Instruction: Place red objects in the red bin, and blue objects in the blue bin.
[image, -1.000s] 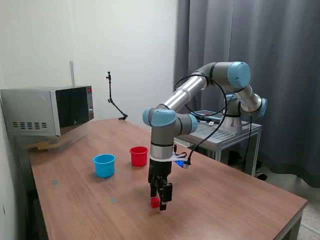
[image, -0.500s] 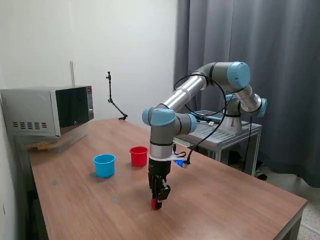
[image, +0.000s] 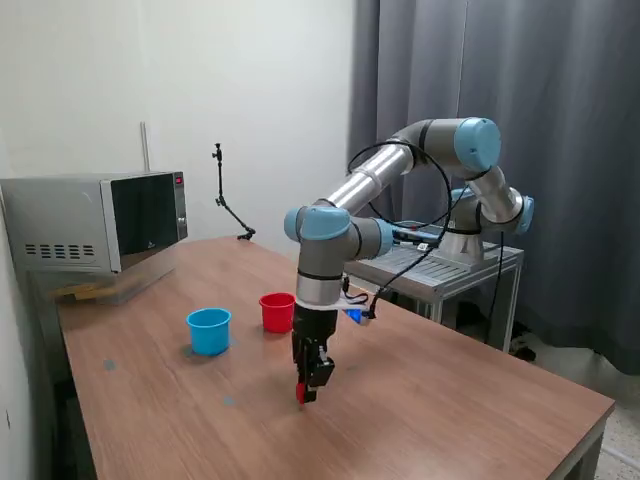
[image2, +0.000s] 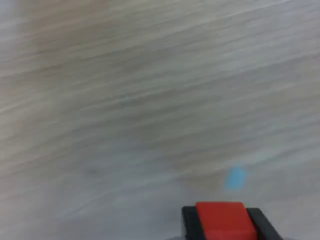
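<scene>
Exterior view, arm: silver-and-pale-blue jointed arm (image: 345, 195) reaching down from a grey metal stand (image: 440, 268) toward the brown wooden table (image: 450, 385); wrist pointing straight down.
Exterior view, gripper: black two-finger gripper (image: 304, 390) hanging above the table near its front middle; clenching a small bright red cube (image: 301, 393) at the fingertips; cube hanging clear of the wood, with a faint shadow lying beneath it.
Exterior view, bins: small round red plastic tub (image: 277, 312) standing upright on the table behind the gripper; small round sky-blue plastic tub (image: 208, 330) standing upright just beside it toward the exterior view's left; both tubs sitting apart from each other and apart from the gripper; insides only partly showing from this angle.
Exterior view, other cubes: none showing here apart from the held one.
Exterior view, surroundings: silver microwave oven (image: 95, 220) sitting at the far corner toward the exterior view's left; thin black jointed stand (image: 228, 207) rising at the table's far edge; grey curtain (image: 500, 100) hanging behind the arm.
Wrist view, gripper: two black fingers (image2: 190, 222) pressing on opposite faces of the red cube (image2: 222, 221); grasping it firmly.
Wrist view, table: blurred wood grain (image2: 125, 100) filling the picture; small light-blue patch (image2: 235, 177) lying on the wood near the cube; too blurred for telling what it is.
</scene>
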